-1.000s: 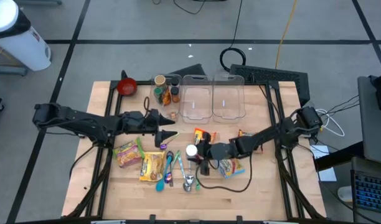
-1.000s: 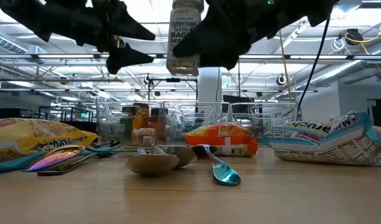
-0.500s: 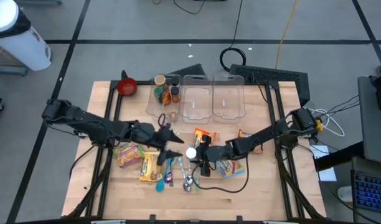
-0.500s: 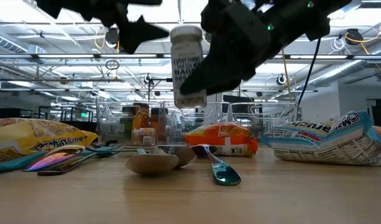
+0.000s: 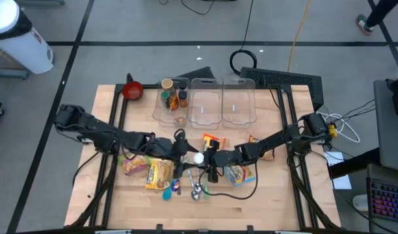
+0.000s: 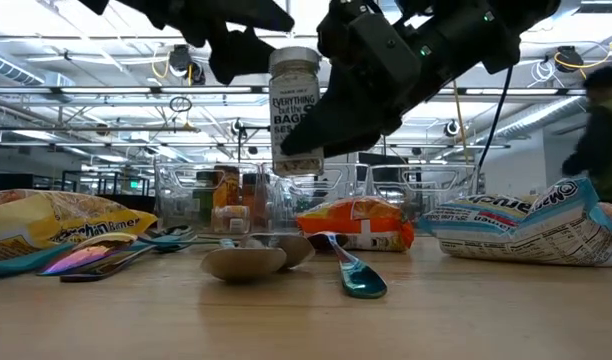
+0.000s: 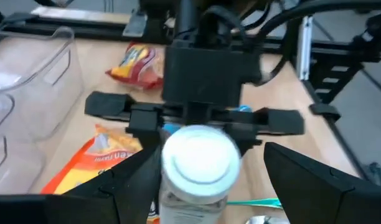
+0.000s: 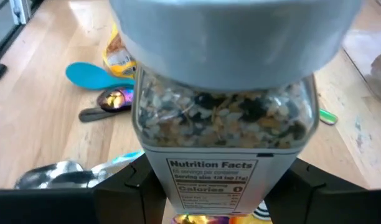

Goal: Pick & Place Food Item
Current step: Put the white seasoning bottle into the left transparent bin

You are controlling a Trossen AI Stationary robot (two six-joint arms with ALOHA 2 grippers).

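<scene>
A clear seasoning jar [image 6: 294, 112] with a white cap [image 7: 200, 155] and a printed label hangs above the table's middle. My right gripper [image 5: 207, 160] reaches in from the table's right and is shut on the jar. My left gripper [image 5: 185, 153] comes from the table's left and stands open at the jar's top. Its two fingers [image 7: 133, 182] stand on either side of the cap, and a gap shows at one side. In the low view the left gripper [image 6: 241, 45] sits high, beside the cap. My right gripper pinches the jar's lower body [image 8: 154, 177] between its two fingers, one on each side. The fingers [image 8: 119, 190] come from the table's right, slanting downward. The jar stands nearly upright with its cap up, lifted clear of the table.
Two clear bins [image 5: 204, 103] and a bin of bottles [image 5: 172, 97] line the far side, next to a red bowl [image 5: 132, 90]. Snack bags [image 5: 135, 161] lie at the left, an orange bag [image 5: 213, 141] at the middle. Spoons [image 5: 196, 188] lie below the jar.
My left gripper has swung toward the table's near edge and right, rolling a little, and now flanks the jar's cap. My right gripper has sunk slightly, and the jar, still upright, hangs lower than before.
</scene>
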